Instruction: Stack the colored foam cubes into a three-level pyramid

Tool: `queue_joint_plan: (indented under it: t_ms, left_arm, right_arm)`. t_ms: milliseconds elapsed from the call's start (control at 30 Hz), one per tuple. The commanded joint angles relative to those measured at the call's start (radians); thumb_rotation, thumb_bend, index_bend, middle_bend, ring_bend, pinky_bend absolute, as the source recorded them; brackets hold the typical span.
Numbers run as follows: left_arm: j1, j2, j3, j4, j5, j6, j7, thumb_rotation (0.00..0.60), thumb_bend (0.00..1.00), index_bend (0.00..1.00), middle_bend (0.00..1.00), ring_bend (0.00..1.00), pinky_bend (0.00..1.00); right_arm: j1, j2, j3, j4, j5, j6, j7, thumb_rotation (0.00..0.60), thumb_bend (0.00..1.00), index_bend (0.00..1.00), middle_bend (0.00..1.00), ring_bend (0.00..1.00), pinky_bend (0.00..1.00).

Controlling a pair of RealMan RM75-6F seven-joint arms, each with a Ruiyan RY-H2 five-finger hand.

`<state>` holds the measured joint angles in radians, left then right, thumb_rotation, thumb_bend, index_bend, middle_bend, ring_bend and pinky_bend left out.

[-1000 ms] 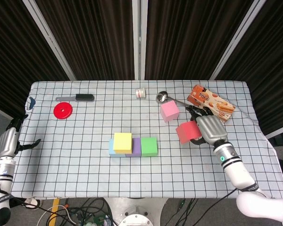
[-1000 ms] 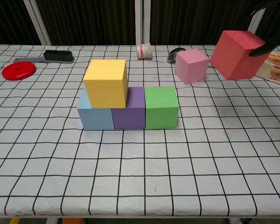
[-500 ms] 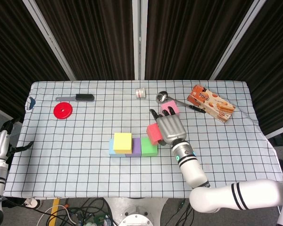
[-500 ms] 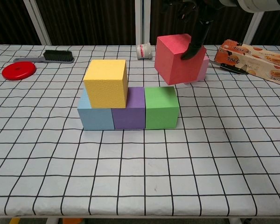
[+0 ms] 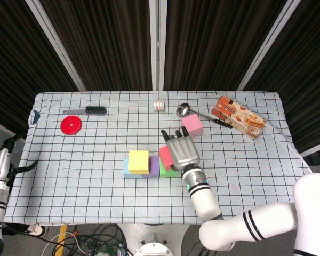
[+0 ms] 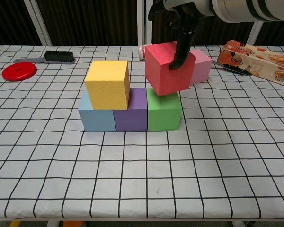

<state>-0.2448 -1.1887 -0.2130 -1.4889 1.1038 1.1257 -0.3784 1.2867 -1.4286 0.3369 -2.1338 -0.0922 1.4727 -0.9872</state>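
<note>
Compared with half a second ago, the right hand (image 6: 177,19) has carried the red cube (image 6: 166,67) further to the left and lower; it now sits tilted just above the green cube (image 6: 164,109), and its lower edge seems to touch the green top, though the chest view does not show this for sure. The hand grips the red cube from above, with one dark finger down the right face. The bottom row on the checked table (image 6: 142,179) is unchanged: blue cube (image 6: 94,118) at left, purple cube (image 6: 131,112) in the middle and green at right, all touching side by side. The yellow cube (image 6: 107,84) rests on top, over the joint of blue and purple. Between the yellow cube and the red cube a narrow gap stays open above the purple one. The pink cube (image 6: 199,66) stands on the table behind and right of the red cube, very near to it. The left hand (image 5: 10,160) waits at the left edge of the table, fingers apart and holding nothing, well apart from the stack. Far left lie a red disc (image 6: 19,71) and a brush (image 6: 48,57); far right lies a snack box (image 6: 258,54), and a small white cup (image 5: 159,105) and a metal spoon (image 5: 184,110) are near the far edge. The near half of the table is free cloth.
</note>
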Motion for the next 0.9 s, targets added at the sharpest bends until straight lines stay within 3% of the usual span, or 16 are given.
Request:
queue_joint_plan:
  t_ms: [33, 433, 667, 900]
  left_arm:
    - [0.002, 0.001, 0.001, 0.002, 0.001, -0.003, -0.002, 0.600, 0.16, 0.11, 0.11, 0.01, 0.09]
    - [0.004, -0.006, 0.002, 0.019, 0.010, -0.021, -0.019, 0.600, 0.16, 0.11, 0.11, 0.01, 0.09]
    - [0.008, -0.010, 0.002, 0.032, 0.010, -0.029, -0.031, 0.600, 0.16, 0.11, 0.11, 0.01, 0.09]
    - [0.011, -0.009, 0.003, 0.037, 0.013, -0.038, -0.039, 0.600, 0.16, 0.11, 0.11, 0.01, 0.09]
  right_arm:
    - [0.015, -0.022, 0.011, 0.016, 0.015, 0.010, -0.016, 0.600, 0.21, 0.00, 0.59, 0.14, 0.00]
    - [0.040, -0.103, 0.027, 0.079, 0.043, 0.014, -0.049, 0.600, 0.21, 0.00, 0.55, 0.14, 0.00]
    - [0.034, -0.115, 0.036, 0.089, 0.039, -0.001, -0.050, 0.600, 0.10, 0.00, 0.43, 0.13, 0.00]
    - [0.028, -0.109, 0.043, 0.087, 0.045, -0.021, -0.056, 0.600, 0.06, 0.00, 0.31, 0.08, 0.00]
